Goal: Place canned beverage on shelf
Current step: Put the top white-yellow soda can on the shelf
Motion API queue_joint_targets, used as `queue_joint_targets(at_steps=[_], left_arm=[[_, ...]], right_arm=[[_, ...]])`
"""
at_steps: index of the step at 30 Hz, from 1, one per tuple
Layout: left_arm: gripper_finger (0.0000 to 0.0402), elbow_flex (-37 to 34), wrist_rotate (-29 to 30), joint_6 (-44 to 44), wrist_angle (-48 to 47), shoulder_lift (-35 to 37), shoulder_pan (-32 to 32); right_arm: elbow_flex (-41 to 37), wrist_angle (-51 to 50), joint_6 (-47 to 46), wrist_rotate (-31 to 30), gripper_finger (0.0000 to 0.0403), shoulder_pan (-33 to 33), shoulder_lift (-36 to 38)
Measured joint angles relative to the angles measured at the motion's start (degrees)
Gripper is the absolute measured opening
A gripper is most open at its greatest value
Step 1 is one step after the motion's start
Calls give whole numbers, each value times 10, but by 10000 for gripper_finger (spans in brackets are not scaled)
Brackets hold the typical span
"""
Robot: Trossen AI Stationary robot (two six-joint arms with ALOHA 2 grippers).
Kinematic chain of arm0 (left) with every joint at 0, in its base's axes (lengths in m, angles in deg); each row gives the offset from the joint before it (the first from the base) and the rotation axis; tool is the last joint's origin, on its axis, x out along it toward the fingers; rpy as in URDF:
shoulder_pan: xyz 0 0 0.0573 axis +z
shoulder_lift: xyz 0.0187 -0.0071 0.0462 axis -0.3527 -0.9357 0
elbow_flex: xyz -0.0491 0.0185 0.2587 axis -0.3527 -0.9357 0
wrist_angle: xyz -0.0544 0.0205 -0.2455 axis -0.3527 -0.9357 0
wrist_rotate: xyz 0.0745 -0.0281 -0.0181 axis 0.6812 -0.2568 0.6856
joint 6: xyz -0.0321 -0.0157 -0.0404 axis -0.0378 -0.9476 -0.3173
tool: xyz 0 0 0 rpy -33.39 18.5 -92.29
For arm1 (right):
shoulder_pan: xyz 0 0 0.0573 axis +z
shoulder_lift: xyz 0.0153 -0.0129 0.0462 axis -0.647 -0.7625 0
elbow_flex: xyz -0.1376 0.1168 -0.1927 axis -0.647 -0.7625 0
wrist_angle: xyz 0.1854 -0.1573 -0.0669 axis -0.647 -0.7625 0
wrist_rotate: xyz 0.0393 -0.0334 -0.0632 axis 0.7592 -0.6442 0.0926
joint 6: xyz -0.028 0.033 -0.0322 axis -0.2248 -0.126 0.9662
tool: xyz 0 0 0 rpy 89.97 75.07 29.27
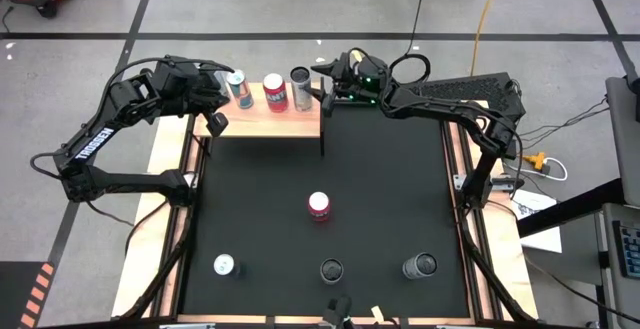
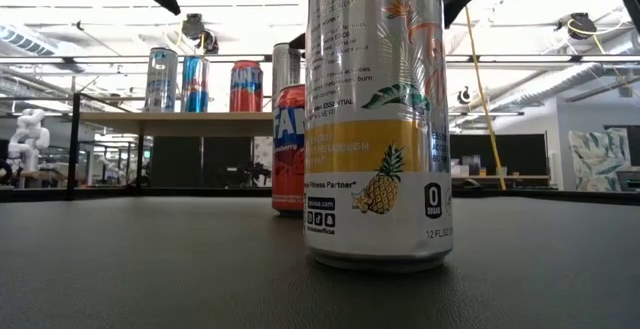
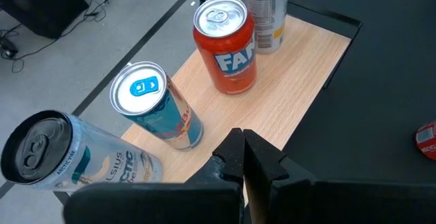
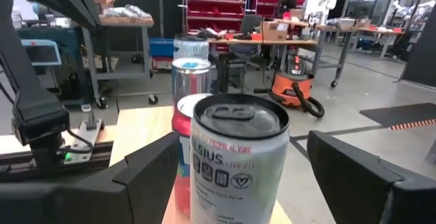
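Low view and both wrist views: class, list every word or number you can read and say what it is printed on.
"12 FL OZ" and "0 SUGAR": pineapple can, low view.
"FA", cut off: red can behind it.
"FAN", partly hidden: red can on the shelf, left wrist view.
"ARCTIC VIBE": pale can, left wrist view.
"TROPICAL VIBE": silver can, right wrist view.
"TROSSEN": left arm, high view.
Other fine print: too small.

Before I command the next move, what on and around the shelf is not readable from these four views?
- Whether the silver can in the right wrist view rests on the shelf: its base is cut off by the frame edge.
- Shelf's right end: low view, blocked by the pineapple can.
- Fourth shelf can: high view, left arm covers it.
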Motion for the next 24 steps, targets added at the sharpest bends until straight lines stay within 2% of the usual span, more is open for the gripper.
queue_joint_targets(at_steps=[16,24], left_arm=[[1,0,0,0,16,0,0],[1,0,0,0,13,0,0]], right_arm=[[0,-3,-3,-5,302,0,0],[0,-56,-14,0,302,2,74]])
